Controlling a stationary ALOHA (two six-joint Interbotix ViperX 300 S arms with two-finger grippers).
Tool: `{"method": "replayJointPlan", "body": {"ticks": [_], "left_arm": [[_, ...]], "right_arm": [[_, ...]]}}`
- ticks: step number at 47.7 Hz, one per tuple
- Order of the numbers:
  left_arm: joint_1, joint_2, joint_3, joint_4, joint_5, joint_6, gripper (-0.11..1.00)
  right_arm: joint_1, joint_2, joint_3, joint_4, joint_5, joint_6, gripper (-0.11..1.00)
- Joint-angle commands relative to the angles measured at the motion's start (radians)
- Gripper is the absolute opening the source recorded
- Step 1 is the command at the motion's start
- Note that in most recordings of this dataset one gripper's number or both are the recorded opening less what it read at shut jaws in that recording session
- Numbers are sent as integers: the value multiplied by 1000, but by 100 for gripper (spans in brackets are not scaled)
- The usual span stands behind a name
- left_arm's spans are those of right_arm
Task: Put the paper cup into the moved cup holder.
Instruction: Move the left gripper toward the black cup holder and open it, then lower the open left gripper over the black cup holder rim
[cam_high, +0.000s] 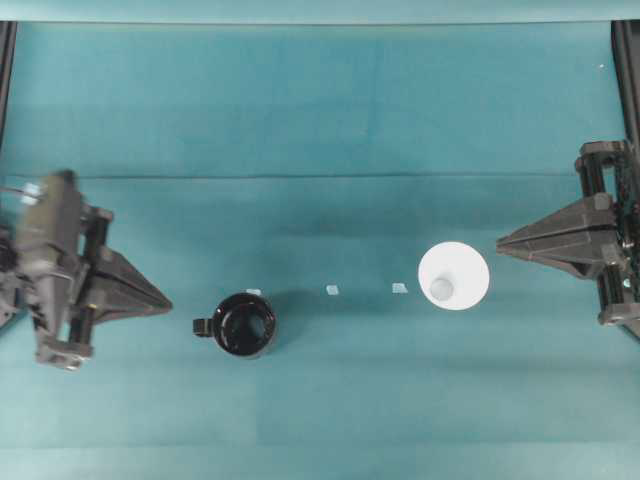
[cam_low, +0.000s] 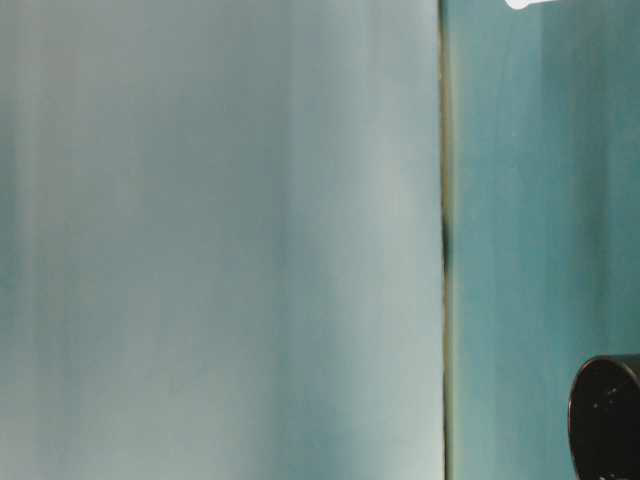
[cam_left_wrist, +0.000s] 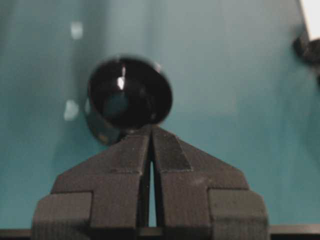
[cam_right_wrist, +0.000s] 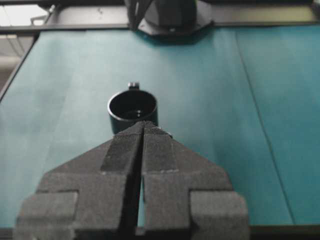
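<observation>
Closed right gripper sits empty just right of upright paper cup; left gripper closed too. Open wide, pinch cup wall, carry to cup holder left of centre.

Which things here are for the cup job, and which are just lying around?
For the job:
- white paper cup, standing on its own
- glossy black cup holder with a stubby handle, empty

Just lying about:
- three small pale tape squares on the teal cloth table
</observation>
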Motion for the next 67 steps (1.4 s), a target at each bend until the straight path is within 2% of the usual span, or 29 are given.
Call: {"method": "replayJointPlan", "body": {"ticks": [1, 18, 41, 46, 52, 58, 61, 67], "left_arm": [[-23, 49, -38, 2, 11, -3, 0], [-44, 164, -69, 2, 43, -14, 0], [-44, 179, -63, 2, 66, -14, 2], [-44, 187, -63, 2, 64, -14, 19], [-44, 215, -58, 2, 61, -21, 56], [-44, 261, -60, 2, 51, -74, 88], [-44, 287, -58, 2, 28, -91, 94], [-44, 339, -55, 2, -35, -92, 91]], "right_arm": [[3, 6, -21, 2, 3, 11, -3], [3, 6, -21, 2, 17, 11, -3], [3, 6, -21, 3, 17, 12, -3], [3, 6, -23, 2, 17, 12, -3], [3, 6, -23, 5, 17, 17, -3], [3, 6, -23, 5, 17, 35, -3], [3, 6, -23, 5, 17, 40, -3], [2, 6, -23, 5, 17, 40, -3]]}}
